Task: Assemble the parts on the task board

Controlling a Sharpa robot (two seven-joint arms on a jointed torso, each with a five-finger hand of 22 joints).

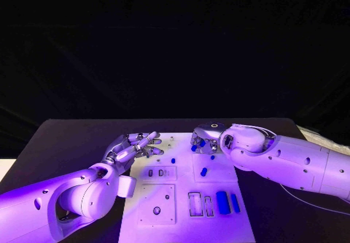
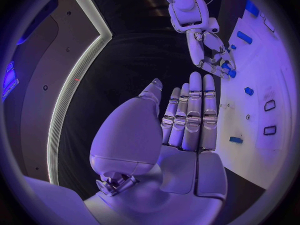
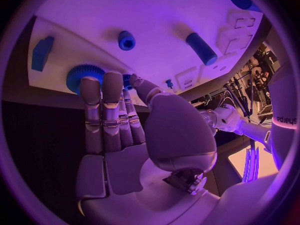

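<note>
Two white robot arms met over the white rectangular task board [image 1: 186,212] on the black counter [image 1: 66,136]. The right silver hand [image 1: 206,137] reached onto the board's far edge, its fingers [image 3: 103,110] pressed together and extended against a blue toothed gear wheel [image 3: 84,75]; whether it was actually gripped could not be told. The left silver hand [image 1: 137,146] hovered at the board's far left corner, fingers [image 2: 190,117] straight, side by side and holding nothing. Nearer the robot, a blue cylinder [image 1: 221,201] and a slimmer blue peg [image 1: 234,202] lay beside dark rectangular slots, and a small blue piece [image 1: 204,172] rested mid-board, well apart from both hands.
</note>
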